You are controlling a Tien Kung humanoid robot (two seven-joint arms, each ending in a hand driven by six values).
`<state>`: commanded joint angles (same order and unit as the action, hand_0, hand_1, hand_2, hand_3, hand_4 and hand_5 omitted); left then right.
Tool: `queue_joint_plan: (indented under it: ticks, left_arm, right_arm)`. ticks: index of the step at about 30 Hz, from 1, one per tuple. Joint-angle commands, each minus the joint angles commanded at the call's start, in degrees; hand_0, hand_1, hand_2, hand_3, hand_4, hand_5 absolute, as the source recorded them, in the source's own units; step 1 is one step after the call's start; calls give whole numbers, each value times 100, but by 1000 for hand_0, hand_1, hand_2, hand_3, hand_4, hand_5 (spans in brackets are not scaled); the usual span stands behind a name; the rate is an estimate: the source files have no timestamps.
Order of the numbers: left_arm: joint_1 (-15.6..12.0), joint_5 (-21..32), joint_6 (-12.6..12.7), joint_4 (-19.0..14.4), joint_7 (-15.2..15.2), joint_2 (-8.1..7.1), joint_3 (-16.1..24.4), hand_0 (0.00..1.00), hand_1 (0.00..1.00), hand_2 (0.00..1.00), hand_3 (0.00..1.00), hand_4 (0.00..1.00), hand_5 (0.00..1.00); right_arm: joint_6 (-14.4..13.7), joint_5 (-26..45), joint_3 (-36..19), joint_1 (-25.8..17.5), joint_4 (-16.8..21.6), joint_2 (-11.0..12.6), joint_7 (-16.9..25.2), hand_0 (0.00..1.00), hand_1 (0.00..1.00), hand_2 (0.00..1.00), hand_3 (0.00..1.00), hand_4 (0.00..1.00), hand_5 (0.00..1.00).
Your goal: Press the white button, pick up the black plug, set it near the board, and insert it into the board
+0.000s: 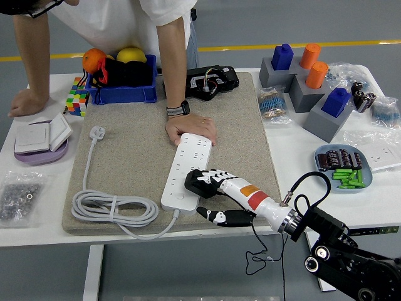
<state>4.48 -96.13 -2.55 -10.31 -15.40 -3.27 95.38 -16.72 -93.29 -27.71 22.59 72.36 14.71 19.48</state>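
Observation:
A white power strip [186,164] lies on the tan mat [138,150], running from the middle toward the near edge. The black plug [195,182] sits against its right side near the near end. Its black cable [255,237] runs off the table's front edge. My right hand [205,193] reaches in from the lower right. Its fingers [213,177] are spread and rest on the plug's right side, while the thumb [213,216] points left below it, apart from the plug. A person's hand [190,129] presses down on the strip's far end.
The strip's coiled white cord [113,207] and white plug [96,132] lie left on the mat. A blue bin [123,94], a colour cube [76,100] and a black device [211,80] stand at the back. A battery dish [344,167] and grey blocks [304,88] are at the right.

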Motion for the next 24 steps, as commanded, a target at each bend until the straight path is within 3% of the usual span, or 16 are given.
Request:
queue_joint_plan:
  ticks: [24]
  left_arm:
    - [-4,43,10,0,3,35,12,625,633,640,694,586,372]
  right_arm:
    - [82,-50,171,309,-133,-200,-149,998,939,906,858,670,712]
